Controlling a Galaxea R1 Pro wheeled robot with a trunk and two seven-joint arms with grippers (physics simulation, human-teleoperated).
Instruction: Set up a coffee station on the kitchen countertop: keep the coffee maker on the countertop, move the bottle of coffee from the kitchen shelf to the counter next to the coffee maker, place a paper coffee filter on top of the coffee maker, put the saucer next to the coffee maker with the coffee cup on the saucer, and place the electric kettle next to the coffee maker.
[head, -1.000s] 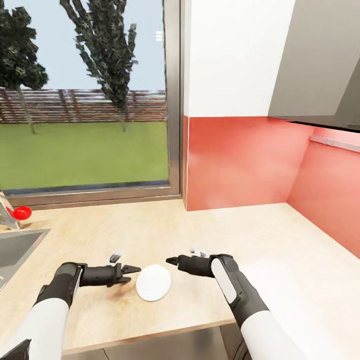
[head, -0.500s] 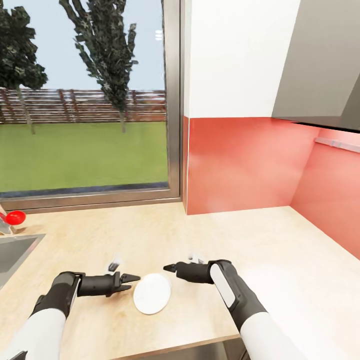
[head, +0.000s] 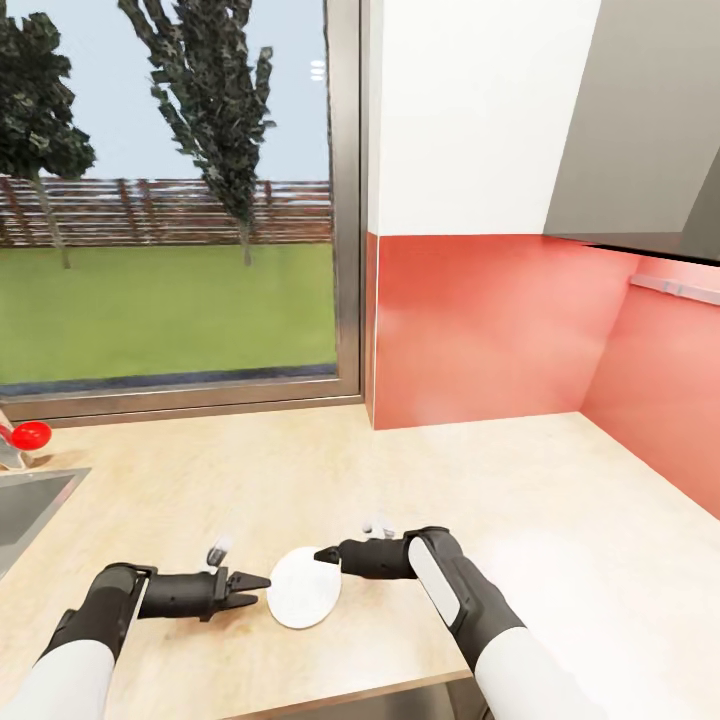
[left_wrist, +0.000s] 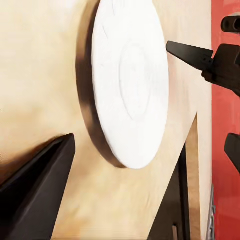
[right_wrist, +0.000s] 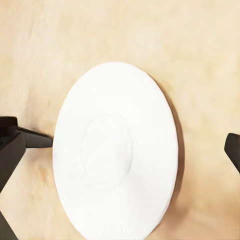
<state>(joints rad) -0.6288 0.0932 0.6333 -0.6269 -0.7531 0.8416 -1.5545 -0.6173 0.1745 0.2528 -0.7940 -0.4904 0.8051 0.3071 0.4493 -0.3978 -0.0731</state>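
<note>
The saucer (head: 303, 588), a small flat white plate, lies on the kitchen countertop (head: 520, 500) near its front edge. My left gripper (head: 254, 586) is just left of it, open, its dark fingers (left_wrist: 40, 185) spread wide and aimed at the saucer (left_wrist: 131, 80). My right gripper (head: 330, 553) hovers at the saucer's far right edge, open, with nothing between its fingers. The right wrist view looks straight down on the saucer (right_wrist: 117, 155). The coffee maker, bottle of coffee, paper coffee filter, coffee cup, electric kettle and kitchen shelf are out of view.
A steel sink (head: 25, 505) and a red-knobbed tap (head: 28, 434) sit at the far left. A large window (head: 170, 200) and a red backsplash (head: 480, 330) close the back. A grey hood (head: 640, 150) hangs at upper right. The counter's front edge (head: 380, 690) is close below the saucer.
The view shifted slightly between the two earlier frames. Since then my left gripper has dropped toward the counter's front edge, and my right gripper has moved left and down over the saucer's far edge.
</note>
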